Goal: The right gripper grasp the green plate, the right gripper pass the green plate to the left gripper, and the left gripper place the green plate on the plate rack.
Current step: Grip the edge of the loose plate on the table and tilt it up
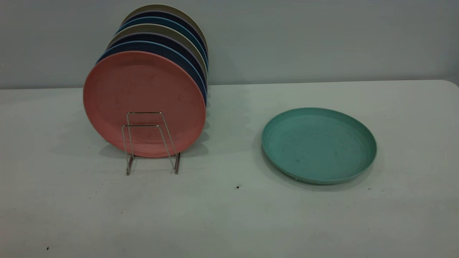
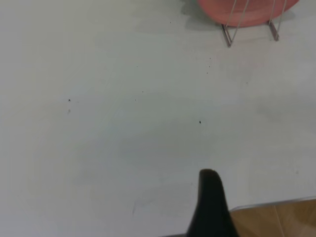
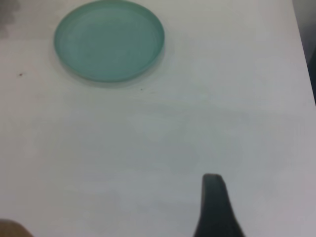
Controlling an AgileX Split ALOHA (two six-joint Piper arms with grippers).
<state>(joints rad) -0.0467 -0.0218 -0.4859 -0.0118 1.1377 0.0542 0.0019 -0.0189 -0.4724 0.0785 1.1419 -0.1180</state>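
The green plate (image 1: 318, 145) lies flat on the white table at the right, apart from everything else. It also shows in the right wrist view (image 3: 109, 39), far from my right gripper (image 3: 214, 197), of which only a black tip is seen above bare table. The plate rack (image 1: 150, 143) stands at the left with its front wire loops holding no plate. In the left wrist view the rack's foot (image 2: 249, 29) is far from my left gripper (image 2: 210, 197), which hangs over the table's near edge. Neither arm shows in the exterior view.
A salmon-pink plate (image 1: 143, 102) stands upright in the rack with several dark blue and beige plates (image 1: 168, 39) behind it. The table (image 1: 229, 215) ends at a wall behind. Brown floor (image 2: 276, 219) shows past the table edge by the left gripper.
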